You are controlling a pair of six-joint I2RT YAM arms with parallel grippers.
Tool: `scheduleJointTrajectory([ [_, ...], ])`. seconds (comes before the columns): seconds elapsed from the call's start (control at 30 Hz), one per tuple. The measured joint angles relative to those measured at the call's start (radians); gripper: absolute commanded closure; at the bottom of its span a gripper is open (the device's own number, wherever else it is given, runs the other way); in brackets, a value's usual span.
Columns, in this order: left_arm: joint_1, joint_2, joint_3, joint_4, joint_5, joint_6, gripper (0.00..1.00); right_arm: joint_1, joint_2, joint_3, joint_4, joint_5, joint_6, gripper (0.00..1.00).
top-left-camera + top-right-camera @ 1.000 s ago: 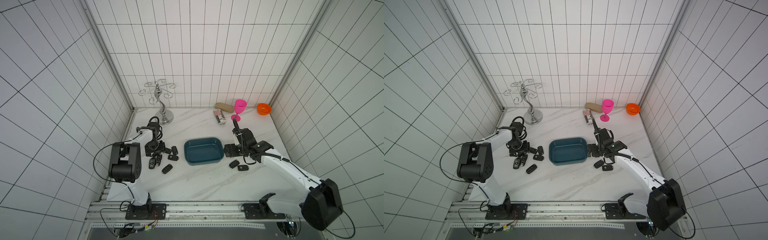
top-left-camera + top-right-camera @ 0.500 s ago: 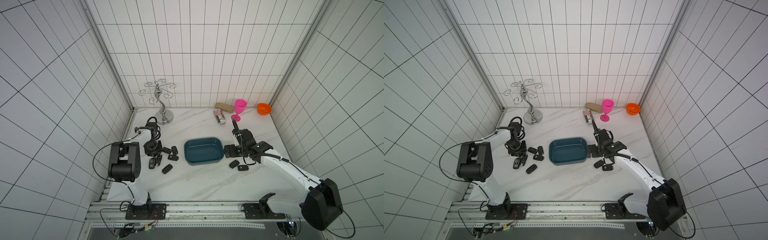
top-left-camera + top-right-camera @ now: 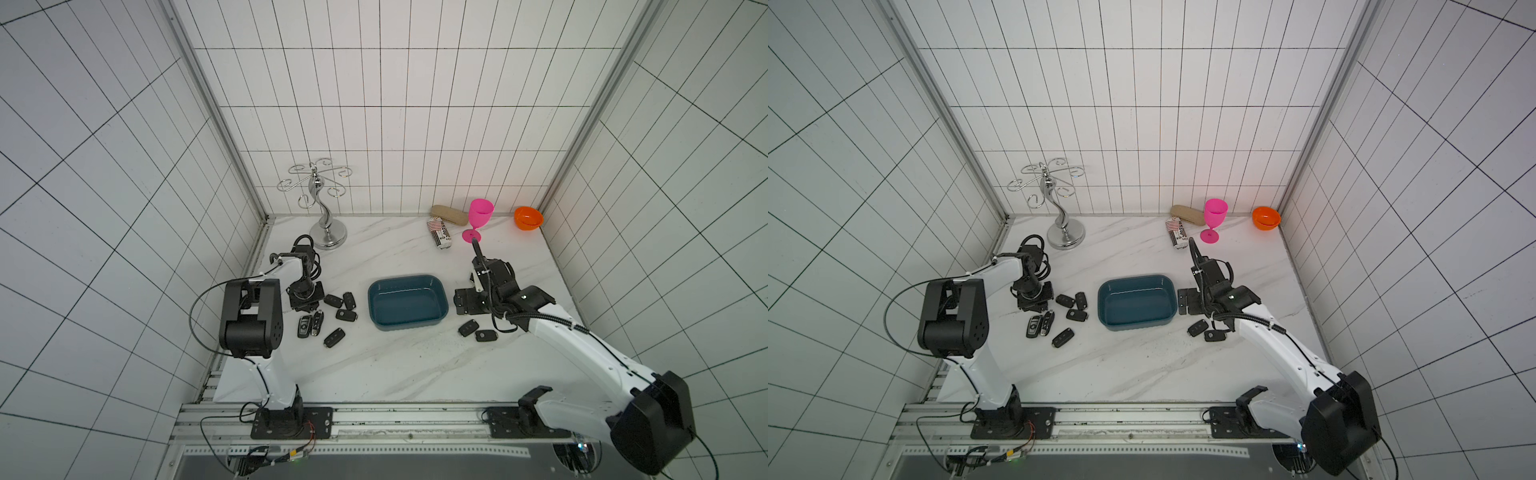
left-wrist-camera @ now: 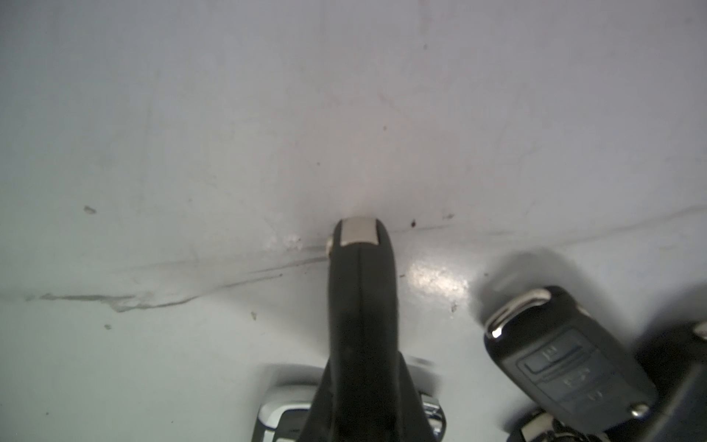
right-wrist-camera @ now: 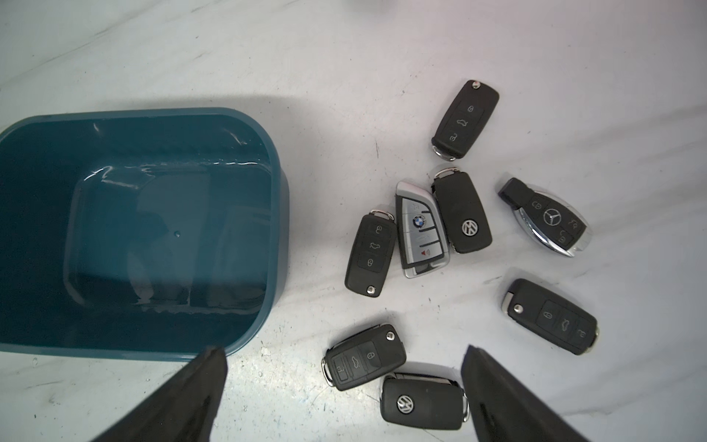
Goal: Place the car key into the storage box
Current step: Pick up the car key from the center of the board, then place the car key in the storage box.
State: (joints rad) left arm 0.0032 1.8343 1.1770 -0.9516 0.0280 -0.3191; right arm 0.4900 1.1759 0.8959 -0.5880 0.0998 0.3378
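Teal storage box (image 3: 407, 307) was found empty; a car key (image 4: 361, 298) was clamped by the left gripper (image 3: 306, 296), the right gripper (image 5: 343, 351) spread wide; transfer was judged outstanding.

Marble-look white table (image 3: 395, 374), crowded at the back and middle.
The teal storage box (image 3: 405, 327) sits mid-table. Black car keys (image 3: 346, 314) lie scattered on the left arm's side of it, and a pair of keys (image 3: 467, 328) lies near its opposite corner. Along the back stand a silver hook stand (image 3: 328, 239), a pink goblet (image 3: 480, 212) and an orange bowl (image 3: 528, 218). A tan case (image 3: 449, 215) and a striped can (image 3: 439, 234) lie flat there.
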Motion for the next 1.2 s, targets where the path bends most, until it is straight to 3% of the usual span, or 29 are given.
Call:
scheduleJointTrajectory([
  [0.23,0.0,-0.013,0.0,0.002,-0.001,-0.006,0.9,-0.027,-0.001,-0.032,-0.009,-0.004,0.01,0.02],
  [0.4,-0.026,-0.121,0.007,-0.013,-0.008,-0.019,0.9,-0.053,0.012,-0.044,-0.01,-0.024,0.018,0.03],
  [0.6,-0.131,-0.302,0.073,-0.066,0.027,-0.03,0.89,-0.136,0.012,-0.051,-0.021,-0.069,0.032,0.06],
  [0.77,-0.277,-0.386,0.149,-0.126,0.112,-0.029,0.89,-0.239,-0.005,-0.051,-0.061,-0.111,0.06,0.09],
  [1.03,-0.513,-0.267,0.29,-0.183,0.18,-0.017,0.89,-0.333,-0.005,-0.051,-0.159,-0.139,0.148,0.28],
  [1.2,-0.583,-0.117,0.33,-0.182,0.182,-0.01,0.89,-0.381,0.01,-0.056,-0.201,-0.163,0.185,0.28],
])
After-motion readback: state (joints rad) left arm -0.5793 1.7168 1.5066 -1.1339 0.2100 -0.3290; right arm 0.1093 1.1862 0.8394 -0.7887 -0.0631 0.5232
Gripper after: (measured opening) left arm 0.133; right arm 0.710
